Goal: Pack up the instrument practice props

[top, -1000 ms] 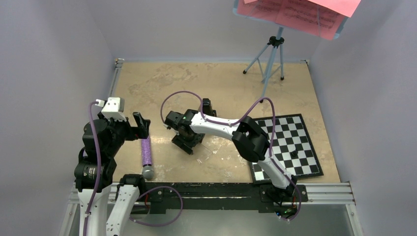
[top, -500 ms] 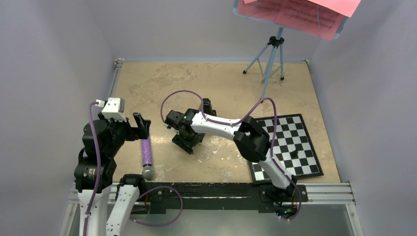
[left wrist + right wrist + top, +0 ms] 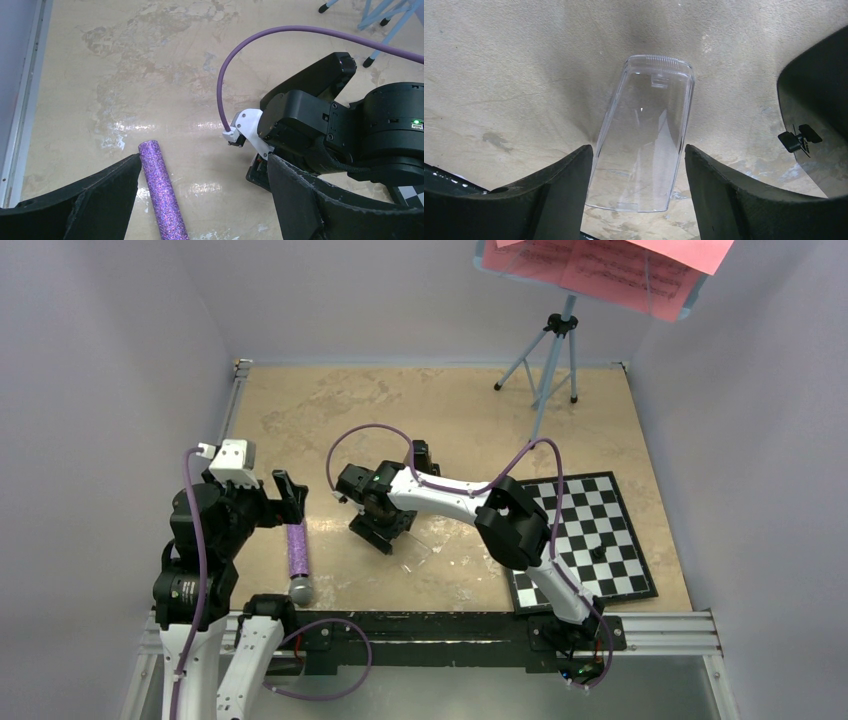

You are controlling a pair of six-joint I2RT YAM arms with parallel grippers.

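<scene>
The metronome's clear plastic cover (image 3: 644,135) lies lengthwise between the fingers of my right gripper (image 3: 638,150), and both fingertips rest against its long edges. The black metronome body (image 3: 824,90) with its small winding key sits just to the right. From above, my right gripper (image 3: 378,512) is low over the table's middle, with the metronome's clear cover beneath it. The light-blue music stand (image 3: 552,350) stands at the back right and carries pink sheet-music pages (image 3: 600,270). My left gripper (image 3: 285,495) is open and empty (image 3: 202,170).
A purple glitter microphone (image 3: 297,555) lies by my left gripper, its handle (image 3: 162,195) beside the left finger. A black-and-white checkered board (image 3: 585,535) with a small black piece lies at the front right. The stand's tripod legs (image 3: 385,20) are behind the right arm.
The right arm's elbow has shifted slightly to the right. Both grippers have kept their places and openings.
</scene>
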